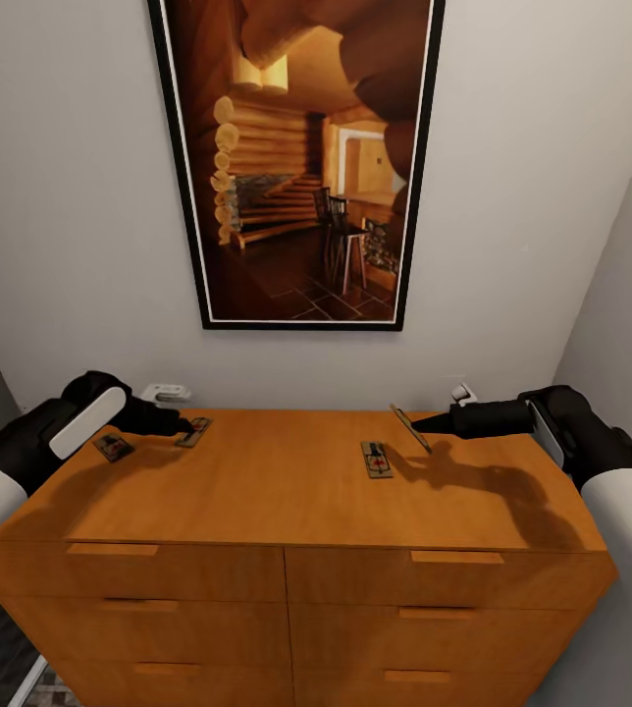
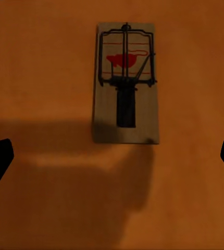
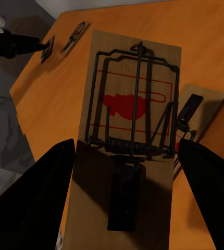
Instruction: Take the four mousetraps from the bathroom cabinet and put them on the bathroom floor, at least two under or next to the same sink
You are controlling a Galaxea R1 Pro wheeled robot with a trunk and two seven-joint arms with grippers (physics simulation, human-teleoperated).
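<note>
Already clear of the cabinet (image 1: 287, 481) top, one mousetrap (image 1: 410, 428) hangs tilted, pinched between the fingers of the right gripper (image 1: 424, 425). A second trap (image 1: 376, 460) lies flat just beneath it. Two more rest near the top's left end: one (image 1: 194, 432) under the left gripper (image 1: 184, 428), whose fingers are spread, another (image 1: 113, 447) beside that arm. A framed picture (image 1: 296, 162) hangs on the wall behind.

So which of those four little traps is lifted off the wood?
The mousetrap pinched in the right gripper: it sits tilted above the cabinet top, casting a shadow. The other three lie flat on the wood.
</note>
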